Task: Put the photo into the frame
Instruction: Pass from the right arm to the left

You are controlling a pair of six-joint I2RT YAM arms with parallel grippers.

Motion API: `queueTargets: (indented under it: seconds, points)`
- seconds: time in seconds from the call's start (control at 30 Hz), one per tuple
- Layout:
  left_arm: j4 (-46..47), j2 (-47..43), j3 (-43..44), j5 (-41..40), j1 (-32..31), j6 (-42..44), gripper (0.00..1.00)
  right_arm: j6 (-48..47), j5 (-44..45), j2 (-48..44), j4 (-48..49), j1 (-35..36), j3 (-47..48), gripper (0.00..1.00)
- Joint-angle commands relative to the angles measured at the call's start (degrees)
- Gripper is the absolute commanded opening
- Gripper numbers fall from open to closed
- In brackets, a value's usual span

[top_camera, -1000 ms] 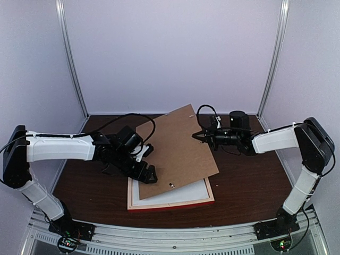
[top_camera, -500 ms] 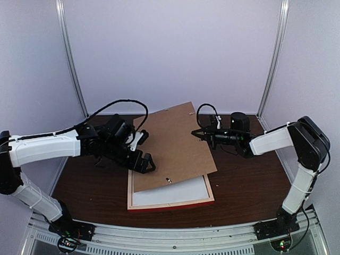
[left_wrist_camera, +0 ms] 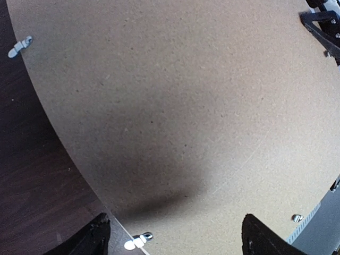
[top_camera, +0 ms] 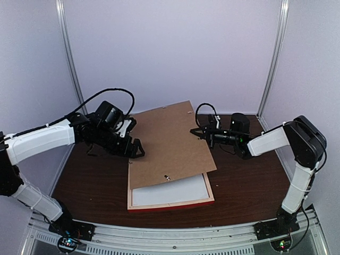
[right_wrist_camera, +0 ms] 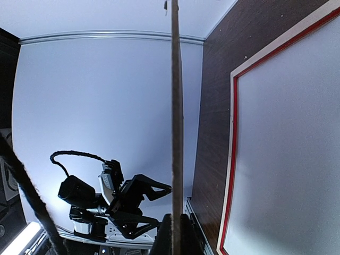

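Brown fibreboard, the backing board (top_camera: 170,143), was found tilted over the far half of the frame (top_camera: 172,204). It was clamped at its 3 o'clock edge by the right tool (top_camera: 197,132), whose jaws were seen in the wrist view pinched together on the board's thin edge.

A second earlier the left tool (top_camera: 139,150) had been set against the board's near-left edge. It was now withdrawn toward 9 o'clock, with its jaws spread wide and nothing between them. The board was therefore judged to be carried by the right tool alone.

The board had also been swung slightly toward 12 o'clock, so more of the white sheet (top_camera: 170,192) inside the frame was uncovered. The photo could not be identified: no blue print was shown in any view, and whether the white sheet was its back could not be told. The insertion step was judged not yet confirmed.

The frame lay flat at 6 o'clock on the desk (top_camera: 90,180), its far rail hidden under the board. Bare desk was noted at 9 o'clock and 3 o'clock of the frame. Small turn clips (left_wrist_camera: 18,47) were noted on the board's edges as possible snag points.
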Motion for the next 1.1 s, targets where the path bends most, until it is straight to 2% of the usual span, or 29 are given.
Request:
queueTargets:
  seconds: [0.0, 0.17, 0.3, 0.53, 0.83, 1.0, 1.07]
  points:
    - [-0.3, 1.2, 0.5, 3.7, 0.0, 1.3, 0.86, 1.1, -1.2, -1.1, 6.1, -0.3, 0.8, 0.0]
    - [0.9, -0.4, -1.6, 1.5, 0.2, 0.1, 0.86, 1.1, -1.2, -1.3, 6.1, -0.3, 0.5, 0.0]
    - [1.5, -3.0, -2.7, 1.0, 2.8, -0.4, 0.87, 0.8, -1.6, -1.8, 6.1, -0.3, -0.1, 0.0]
    - [7.5, -3.5, -5.8, 13.1, 11.2, -2.6, 0.88, -0.6, -2.4, -4.2, 4.8, -0.2, -0.7, 0.0]
    - [17.8, 2.9, -6.6, 24.9, 14.6, -7.5, 0.91, 1.6, -2.5, -5.2, 7.4, 0.8, -0.6, 0.0]
    - [21.6, 4.2, -7.1, 27.8, 14.9, -8.9, 0.87, 1.9, -2.5, -5.3, 7.7, 1.0, -0.7, 0.0]
    - [23.6, 4.2, -7.8, 29.8, 15.0, -9.7, 0.82, 1.8, -2.5, -5.1, 7.9, 1.0, -0.7, 0.0]
